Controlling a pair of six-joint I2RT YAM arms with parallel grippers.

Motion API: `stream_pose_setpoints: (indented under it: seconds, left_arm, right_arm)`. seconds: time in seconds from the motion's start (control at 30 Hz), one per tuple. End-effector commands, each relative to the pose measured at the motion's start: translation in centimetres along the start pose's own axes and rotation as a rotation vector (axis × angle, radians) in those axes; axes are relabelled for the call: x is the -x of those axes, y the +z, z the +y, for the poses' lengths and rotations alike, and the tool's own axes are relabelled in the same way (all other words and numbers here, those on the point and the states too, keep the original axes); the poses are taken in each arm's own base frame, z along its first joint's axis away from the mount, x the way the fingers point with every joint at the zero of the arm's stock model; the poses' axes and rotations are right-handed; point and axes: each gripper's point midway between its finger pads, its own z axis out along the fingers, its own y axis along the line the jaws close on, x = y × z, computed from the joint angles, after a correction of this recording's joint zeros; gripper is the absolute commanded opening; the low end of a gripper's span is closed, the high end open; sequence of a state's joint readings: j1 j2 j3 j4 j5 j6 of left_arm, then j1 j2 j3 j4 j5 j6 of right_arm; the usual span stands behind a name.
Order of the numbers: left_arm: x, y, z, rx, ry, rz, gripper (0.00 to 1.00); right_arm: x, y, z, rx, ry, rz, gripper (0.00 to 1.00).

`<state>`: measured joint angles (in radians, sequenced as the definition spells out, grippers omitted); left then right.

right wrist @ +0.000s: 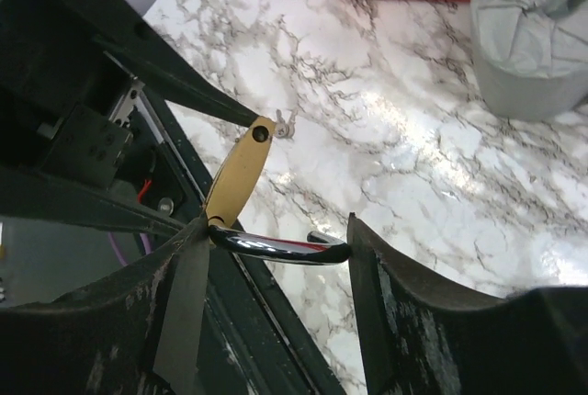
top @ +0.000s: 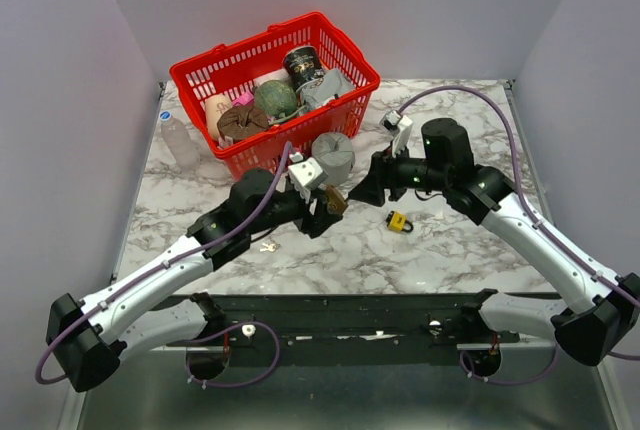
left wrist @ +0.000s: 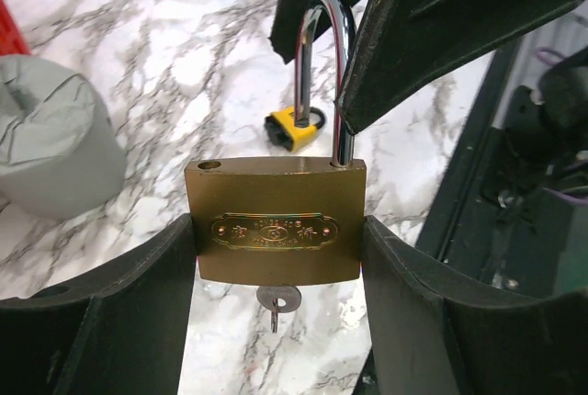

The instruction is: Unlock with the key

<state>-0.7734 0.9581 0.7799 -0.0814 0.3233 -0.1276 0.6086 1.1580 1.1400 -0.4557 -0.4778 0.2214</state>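
The brass padlock (left wrist: 276, 220) is up off the counter (top: 470, 250), between the two arms. The left hand (left wrist: 278, 248) is clamped on its body, one finger on each side.

The shackle (left wrist: 301, 73) is already up. One end is out, and its little hole on top of the body is empty. The other end is in the body. So the lock looks open to me, and the unlocking step looks done or very nearly done.

The right hand (right wrist: 278, 230) is at the shackle. Its fingers sit on both sides of the silver bend and seem to press on it, so I think it is pinching the shackle.

The key (top: 267, 245) is in the lock. More keys lie on the counter, near the left arm.

A small yellow padlock (top: 400, 221) lies on the counter close by, and nothing holds it. A red basket (top: 200, 75) full of things stands at the back.

Next, I think the right hand should open its fingers and back away slowly, so it does not push the shackle back down into the hole. The left hand must keep a tight hold while that happens, or the padlock may twist or drop. Then the open padlock can be set down gently.
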Motion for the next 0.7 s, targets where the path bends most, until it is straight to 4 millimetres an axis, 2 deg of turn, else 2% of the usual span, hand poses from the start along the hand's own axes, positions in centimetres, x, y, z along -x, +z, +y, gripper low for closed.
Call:
stream_pose_setpoints:
  seconds: [0.0,0.17,0.33,0.43,0.57,0.63,0.67]
  left_arm:
    - [-1.1,-1.3,3.7,0.267,0.050,0.067,0.00]
    - [-2.0,-1.3,4.2,0.340,0.065,0.110,0.00]
    - [-3.5,-0.7,4.6,0.399,0.075,0.189,0.00]
    - [-4.3,-0.3,4.3,0.394,0.047,0.219,0.00]
    - [-5.1,0.1,3.8,0.384,0.005,0.243,0.00]
    - [-5.6,0.4,3.4,0.365,-0.023,0.258,0.00]
    - [-5.9,0.5,3.1,0.349,-0.040,0.269,0.00]
  right_arm:
    - [1.2,-0.2,-3.2,-0.183,0.049,-0.034,0.28]
    - [0.0,0.7,-5.3,-0.263,0.092,-0.005,0.29]
    - [-1.4,1.4,-8.3,-0.399,0.119,0.010,0.29]
    - [-2.0,2.0,-9.2,-0.425,0.133,0.015,0.32]
    - [-3.0,2.8,-10.1,-0.438,0.141,0.034,0.43]
    - [-3.2,2.9,-10.5,-0.454,0.141,0.028,0.44]
    - [-3.1,2.8,-10.7,-0.463,0.139,0.016,0.50]
